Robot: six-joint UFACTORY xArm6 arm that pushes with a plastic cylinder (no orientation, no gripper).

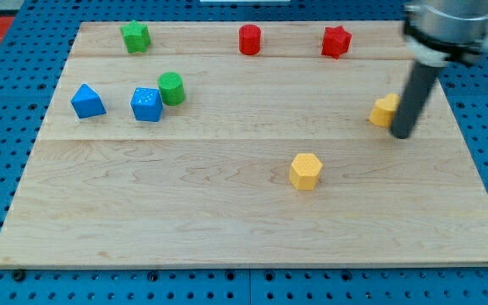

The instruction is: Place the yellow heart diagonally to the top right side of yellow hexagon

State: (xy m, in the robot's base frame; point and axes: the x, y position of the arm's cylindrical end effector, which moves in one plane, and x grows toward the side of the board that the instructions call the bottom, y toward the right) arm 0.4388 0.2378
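Note:
The yellow hexagon lies right of the board's middle, toward the view's bottom. The yellow heart lies up and to the right of it, near the board's right side; its right part is hidden behind my rod. My tip rests on the board right against the heart's lower right side. The rod runs up from there to the arm at the view's top right corner.
A green block, a red cylinder and a red star-like block line the board's top edge. A blue block, a blue cube and a green cylinder sit at the left.

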